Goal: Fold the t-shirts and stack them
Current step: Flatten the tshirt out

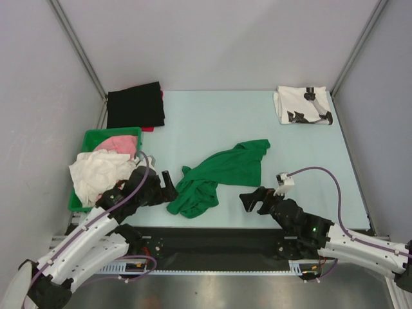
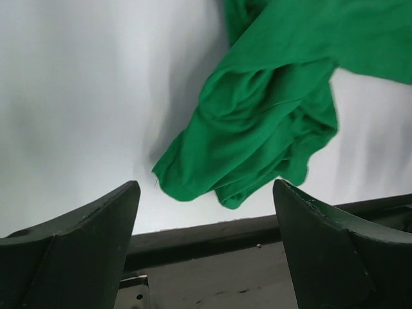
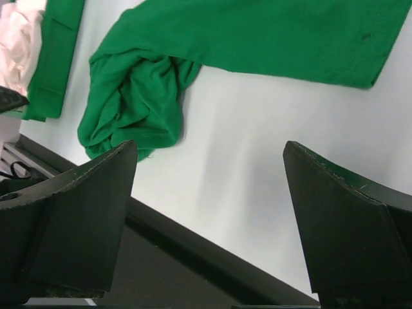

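A bright green t-shirt (image 1: 219, 175) lies crumpled in the middle of the table, its near end bunched up. A white t-shirt with black print (image 1: 302, 105) lies folded at the back right corner. My left gripper (image 1: 168, 185) hangs open just left of the green shirt's bunched end, with nothing between its fingers. The left wrist view shows that bunched green cloth (image 2: 264, 122) just beyond the open left gripper (image 2: 206, 183). My right gripper (image 1: 250, 199) is open and empty near the table's front edge, right of the shirt. In the right wrist view the green shirt (image 3: 257, 38) lies ahead of the right gripper (image 3: 211, 145).
A green basket (image 1: 112, 132) at the left holds pink and white cloth, and its wall (image 3: 55, 58) shows in the right wrist view. A folded black cloth (image 1: 134, 105) lies at the back left. A black strip (image 1: 212, 241) runs along the near table edge.
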Tool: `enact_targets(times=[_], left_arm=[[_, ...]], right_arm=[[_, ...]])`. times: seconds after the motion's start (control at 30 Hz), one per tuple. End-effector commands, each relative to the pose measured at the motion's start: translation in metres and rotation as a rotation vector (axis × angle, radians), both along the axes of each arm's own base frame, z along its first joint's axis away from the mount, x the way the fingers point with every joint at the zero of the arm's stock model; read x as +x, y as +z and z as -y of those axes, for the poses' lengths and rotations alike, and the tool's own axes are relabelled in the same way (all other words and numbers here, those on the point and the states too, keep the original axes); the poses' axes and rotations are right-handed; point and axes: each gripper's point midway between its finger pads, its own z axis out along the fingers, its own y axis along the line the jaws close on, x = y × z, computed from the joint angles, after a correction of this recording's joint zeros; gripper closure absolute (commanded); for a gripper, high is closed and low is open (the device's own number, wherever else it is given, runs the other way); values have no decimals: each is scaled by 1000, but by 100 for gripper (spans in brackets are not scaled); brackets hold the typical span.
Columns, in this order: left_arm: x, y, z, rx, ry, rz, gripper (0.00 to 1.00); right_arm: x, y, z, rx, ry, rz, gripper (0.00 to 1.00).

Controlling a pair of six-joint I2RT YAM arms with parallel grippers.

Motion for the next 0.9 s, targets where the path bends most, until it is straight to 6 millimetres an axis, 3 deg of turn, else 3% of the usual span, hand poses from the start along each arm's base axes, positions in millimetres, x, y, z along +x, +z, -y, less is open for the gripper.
enact_targets(times=[0.0,0.23,0.6,0.7,0.73,0.8,0.83,0.87], left_arm=[[1,-10,5,-101,107,-28,11],[-5,-48,1,-175,244,-84,12],[-11,-75,7,-248,255,-105,19],[-12,-83,11,-275,248,-108,35],[-11,-86,11,-273,247,-104,47],[-5,-83,8,-265,255,-68,61],[-2,-77,8,-265,258,-46,80],[2,-73,5,-257,272,-23,90]], right_arm=[[7,28,-7,66,-25,32,0],[10,32,-4,119,-37,37,0],[16,27,1,142,-50,19,0],[19,24,3,140,-68,10,0],[21,21,6,145,-92,-3,0],[29,12,13,131,-145,-39,0],[30,8,14,133,-152,-73,0],[39,5,26,122,-211,-104,0]])
